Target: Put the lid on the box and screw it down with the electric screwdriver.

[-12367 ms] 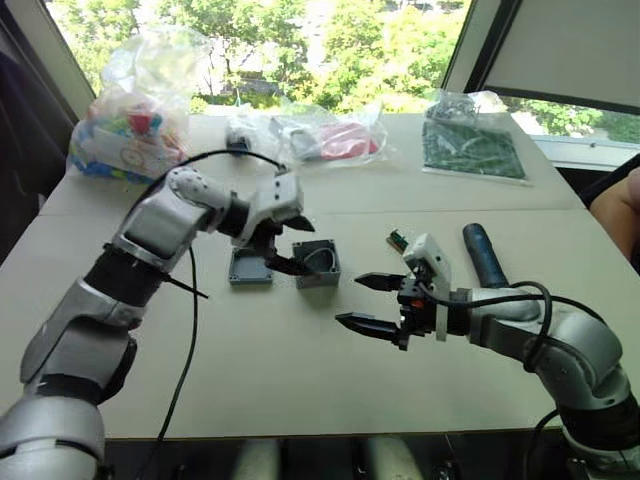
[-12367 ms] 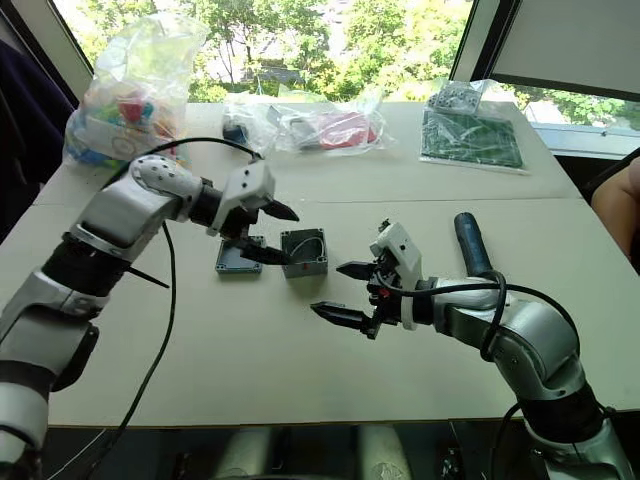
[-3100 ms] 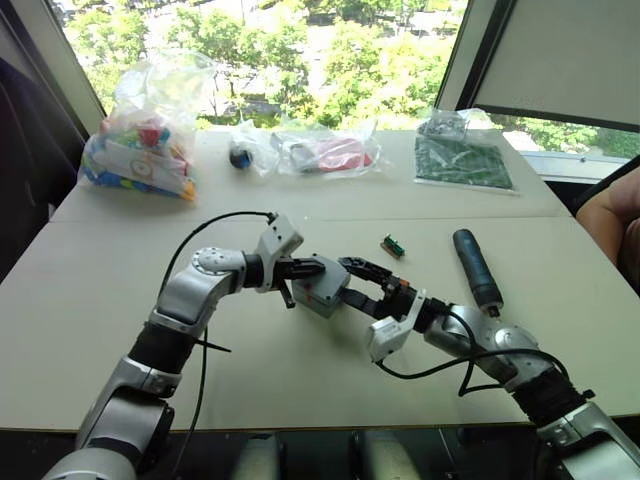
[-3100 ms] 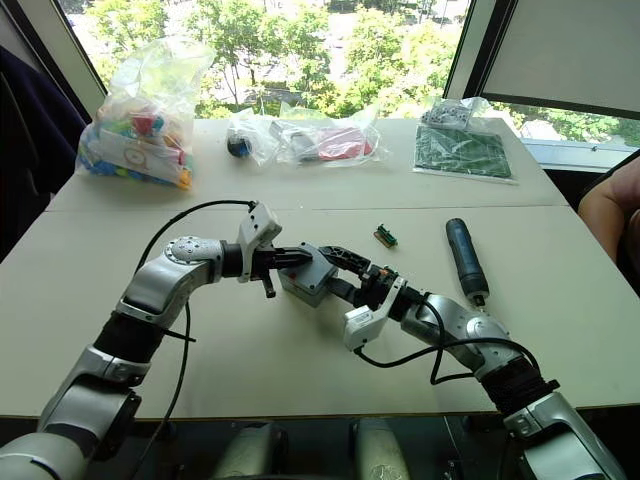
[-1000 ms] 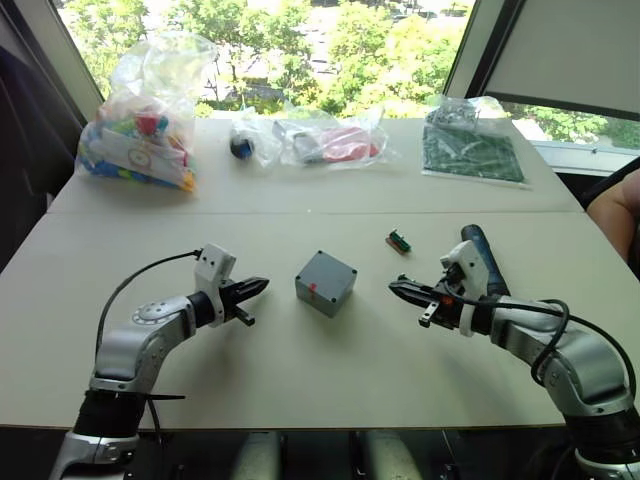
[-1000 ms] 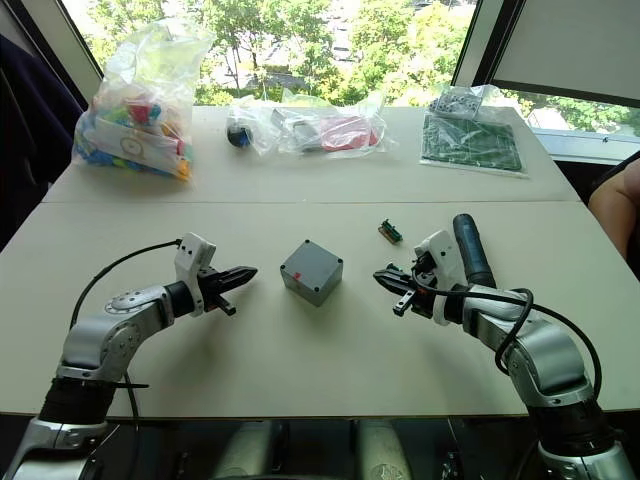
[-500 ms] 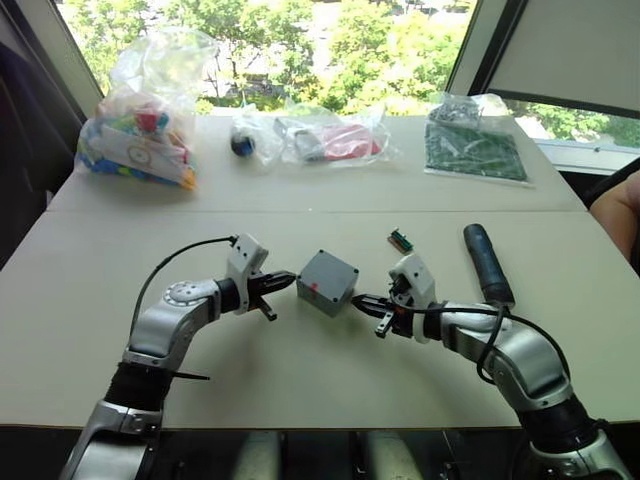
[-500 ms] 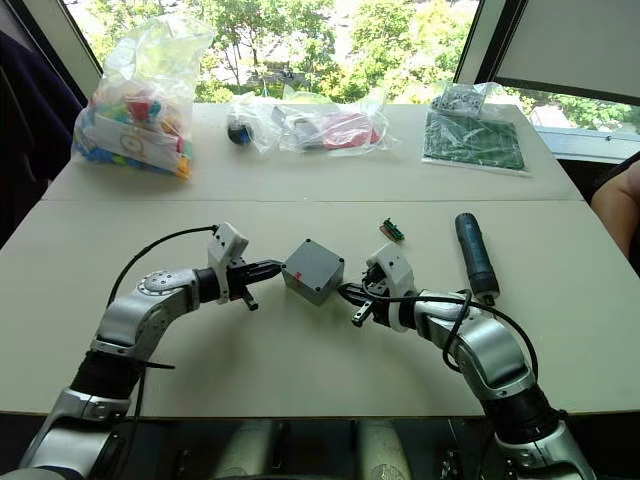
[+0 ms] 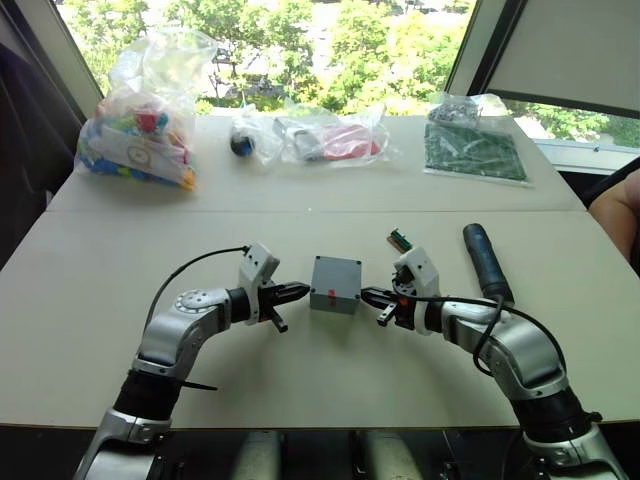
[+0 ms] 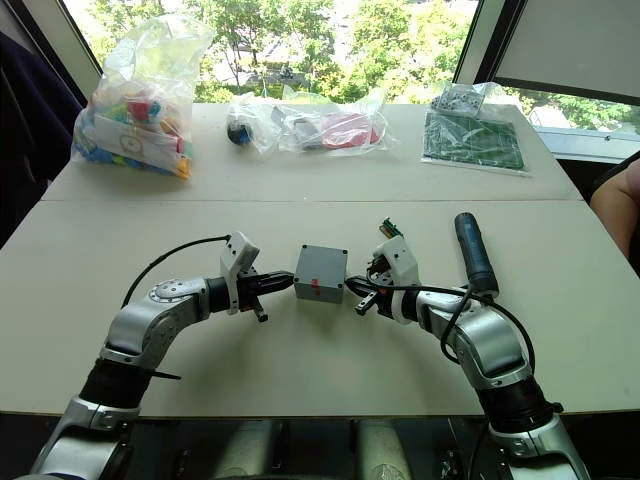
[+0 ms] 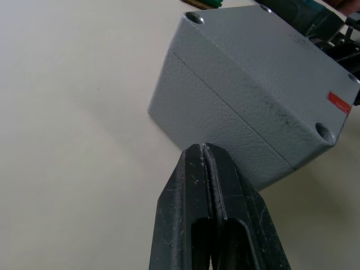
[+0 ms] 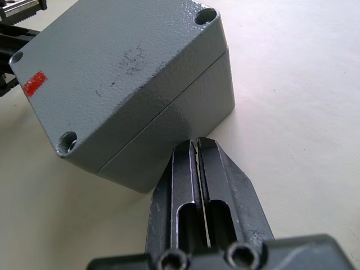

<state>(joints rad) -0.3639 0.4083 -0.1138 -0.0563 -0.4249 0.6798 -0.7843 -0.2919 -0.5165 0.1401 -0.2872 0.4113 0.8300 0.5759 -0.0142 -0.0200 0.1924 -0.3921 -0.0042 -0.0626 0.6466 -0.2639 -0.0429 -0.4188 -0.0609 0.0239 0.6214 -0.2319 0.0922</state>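
The grey box [image 9: 334, 296] stands at the middle of the table with the lid [image 9: 337, 270] seated on top; a seam [image 12: 169, 115] runs between them. Screw holes [image 12: 206, 16] show at the lid's corners, and a small red mark [image 11: 339, 103] sits near one edge. My left gripper [image 9: 300, 291] is shut, its tip at the box's left wall [image 11: 208, 121]. My right gripper [image 9: 367, 295] is shut too, its tip at the right wall [image 12: 174, 135]. Neither holds anything. The electric screwdriver [image 9: 485, 262] lies on the table behind my right arm.
A small green connector [image 9: 400, 240] lies just behind my right gripper. Along the far edge are a bag of colourful parts [image 9: 140, 110], clear bags [image 9: 320, 140] and a bag of green boards [image 9: 475, 150]. A person's arm [image 9: 620, 215] shows at the right edge.
Both shut grippers have closed in on the box from either side. The box has turned square to the table's front edge and shifted slightly right.
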